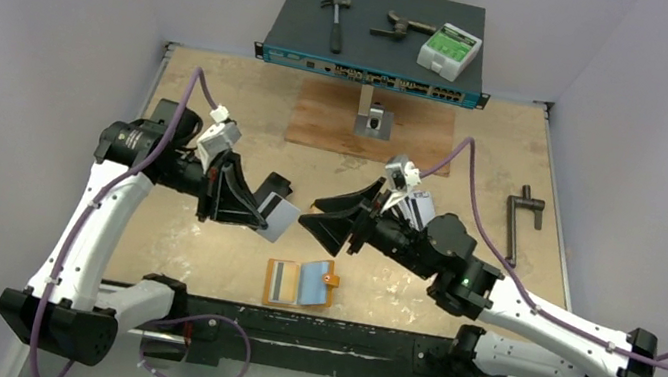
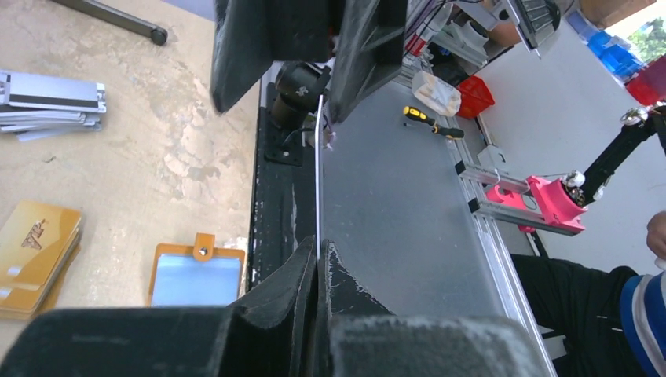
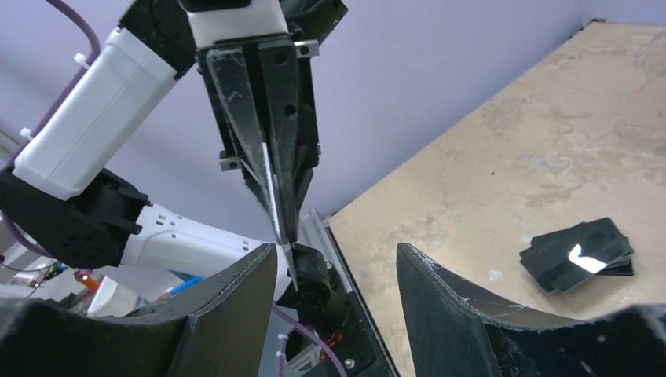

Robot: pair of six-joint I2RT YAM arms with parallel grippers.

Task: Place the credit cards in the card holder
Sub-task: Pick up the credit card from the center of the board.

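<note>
Your left gripper (image 1: pixel 267 207) is pinching a silver card (image 1: pixel 279 220) — your right gripper (image 1: pixel 315 213) is facing it, jaws spread and empty — while the holder (image 1: pixel 299 284) is lying open nearby.

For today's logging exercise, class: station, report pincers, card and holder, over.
Left pincer shut on silver card, held aloft. Right pincer open, empty, facing it. Card holder lies open, sleeves up, nothing over it.

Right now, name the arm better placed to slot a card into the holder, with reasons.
Left: the left gripper is shut on a silver card near the open card holder; the right gripper stands open, empty.
</note>
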